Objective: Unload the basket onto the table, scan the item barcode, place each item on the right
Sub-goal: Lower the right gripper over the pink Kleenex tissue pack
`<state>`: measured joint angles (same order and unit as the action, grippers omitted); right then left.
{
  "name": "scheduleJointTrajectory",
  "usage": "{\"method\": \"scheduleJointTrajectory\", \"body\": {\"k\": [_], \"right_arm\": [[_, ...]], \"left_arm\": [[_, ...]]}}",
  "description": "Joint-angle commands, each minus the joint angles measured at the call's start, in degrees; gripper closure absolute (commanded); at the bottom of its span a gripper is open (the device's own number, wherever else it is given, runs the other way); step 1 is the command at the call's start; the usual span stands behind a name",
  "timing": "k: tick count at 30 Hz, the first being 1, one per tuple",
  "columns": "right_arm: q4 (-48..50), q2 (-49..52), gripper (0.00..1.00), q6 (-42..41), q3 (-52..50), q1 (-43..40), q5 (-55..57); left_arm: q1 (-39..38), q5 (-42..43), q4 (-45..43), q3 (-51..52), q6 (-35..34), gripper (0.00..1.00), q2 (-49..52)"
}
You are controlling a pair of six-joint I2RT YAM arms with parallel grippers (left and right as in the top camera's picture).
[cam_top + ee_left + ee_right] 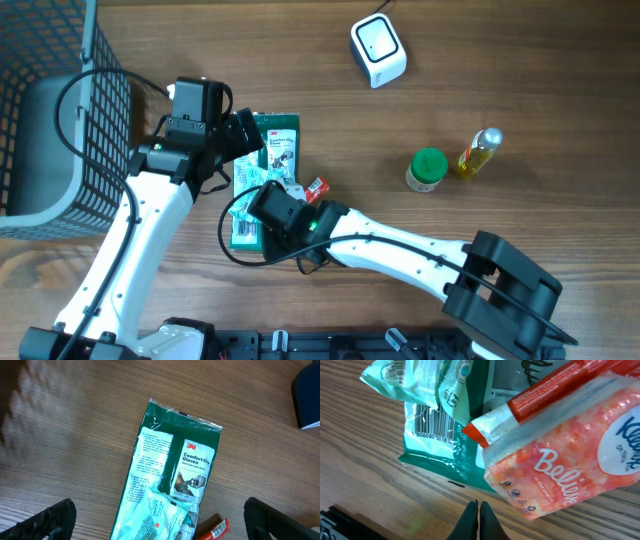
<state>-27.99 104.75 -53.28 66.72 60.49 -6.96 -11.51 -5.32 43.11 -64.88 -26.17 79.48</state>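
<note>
A green 3M gloves package point(278, 140) lies flat on the wooden table, with its printed side up point(170, 475). Its barcode point(432, 427) shows near the bottom edge in the right wrist view. A small red packet point(212, 531) lies against its lower right side. A pink Kleenex tissue pack point(560, 460) rests beside that, under my right arm. My left gripper point(162, 520) hangs open above the package, fingers wide on either side, touching nothing. My right gripper point(479, 510) is shut on nothing, just off the package's bottom edge. The white scanner point(378, 50) stands at the back.
A wire basket point(60, 130) fills the left back corner. A green-lidded jar point(428, 170) and a small bottle of yellow oil point(479, 152) stand to the right. My right arm point(420, 250) stretches across the front of the table.
</note>
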Motion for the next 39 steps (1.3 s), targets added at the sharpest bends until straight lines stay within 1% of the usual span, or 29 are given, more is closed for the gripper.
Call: {"method": "scheduleJointTrajectory", "body": {"k": [1,27,39], "right_arm": [[0.3,-1.0,0.96,0.6,-0.6,0.1,1.6],[0.1,-1.0,0.96,0.7,-0.7,0.1,0.7],[0.2,1.8,0.96,0.8,-0.6,0.1,1.2]], "left_arm": [[0.2,-0.5,-0.2,-0.1,0.5,0.0,-0.1],[0.2,-0.6,-0.2,-0.1,0.5,0.0,-0.1],[0.2,-0.6,-0.2,-0.1,0.5,0.0,-0.1]]}}
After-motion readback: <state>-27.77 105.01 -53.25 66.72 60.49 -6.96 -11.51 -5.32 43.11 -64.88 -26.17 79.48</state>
